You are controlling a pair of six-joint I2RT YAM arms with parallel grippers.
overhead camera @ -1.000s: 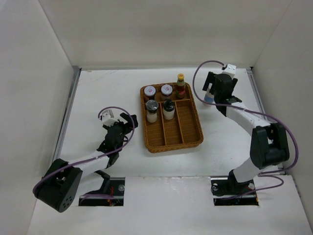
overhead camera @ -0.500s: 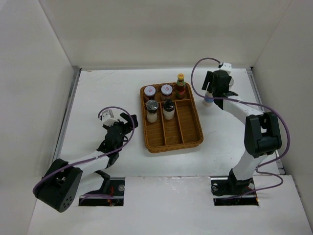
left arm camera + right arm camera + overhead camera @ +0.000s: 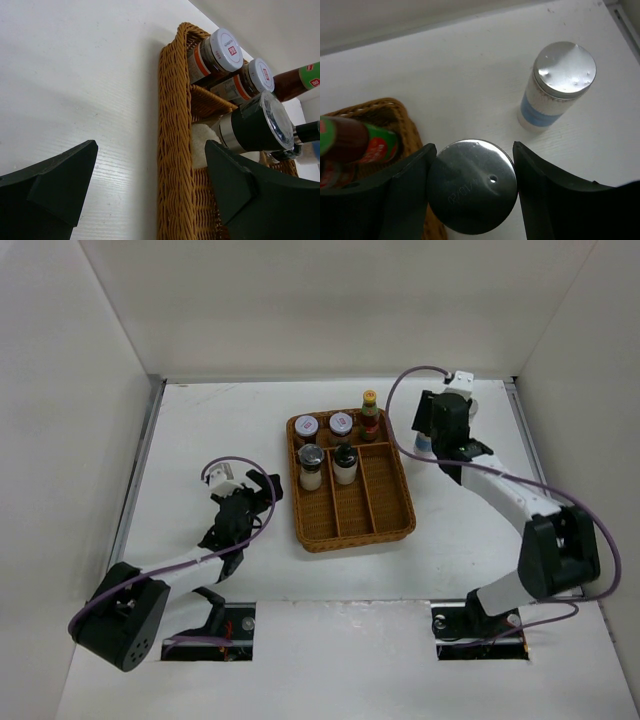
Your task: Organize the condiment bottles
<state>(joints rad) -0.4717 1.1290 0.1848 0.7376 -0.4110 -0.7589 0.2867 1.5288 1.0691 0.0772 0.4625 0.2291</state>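
1. The right gripper [image 3: 472, 150] is seen clamped on a white, blue-banded cylinder with a silver lid [image 3: 471, 192], with both dark fingers [image 3: 402, 197] pressed against the sides of the lid in the right wrist view
2. That cylinder is held just beside the far right corner of the compartmented brown wicker tray [image 3: 352, 525], over the white table [image 3: 200, 420]; whether it is lifted or resting on the surface cannot be told
3. A second white, blue-banded, silver-lidded cylinder [image 3: 559, 87] is found upright on the table, beyond the held one and apart from it
4. At the tray's far right corner, a red-brown sauce bottle with a yellow cap [image 3: 369, 415] is stood upright, near the right gripper
5. To the left of the bottle, a left pale-lidded short jar [image 3: 306, 427] and a right pale-lidded short jar [image 3: 341, 424] are set side by side in the far row
6. Just in front of them, a left dark-capped shaker [image 3: 311, 465] and a right dark-capped shaker [image 3: 345, 462] are lined up
7. Over on the other side, the left gripper [image 3: 258, 485] is spread wide with nothing between its fingers [image 3: 55, 185], low over the table to the left of the tray, its wrist camera turned toward the tray's woven wall
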